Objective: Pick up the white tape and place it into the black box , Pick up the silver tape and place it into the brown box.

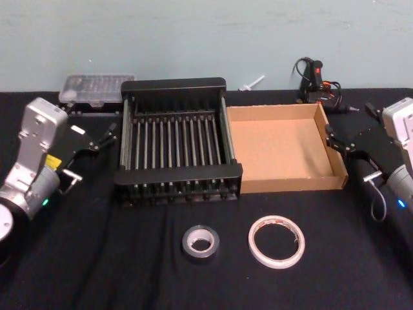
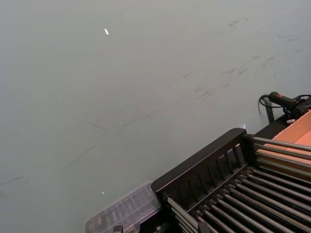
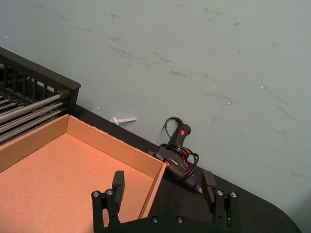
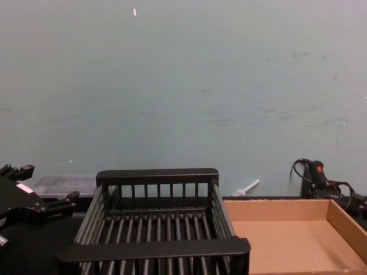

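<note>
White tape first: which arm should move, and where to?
Probably the right gripper: swing it back from beside the brown box, open as it is, to above the white tape. The roll lies flat on the cloth in front of that box. The black box stands empty.

Even soft light, faint shadows, slightly grainy, no glare

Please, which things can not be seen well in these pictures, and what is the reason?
- Black slatted basket: the chest view's bottom edge cuts off its front wall.
- Clear plastic case left of the basket: contents too small in the head view.
- Right gripper: open, but its base is cut by the right wrist view's edge.
- Tan cardboard tray: partly cut off there too.
</note>
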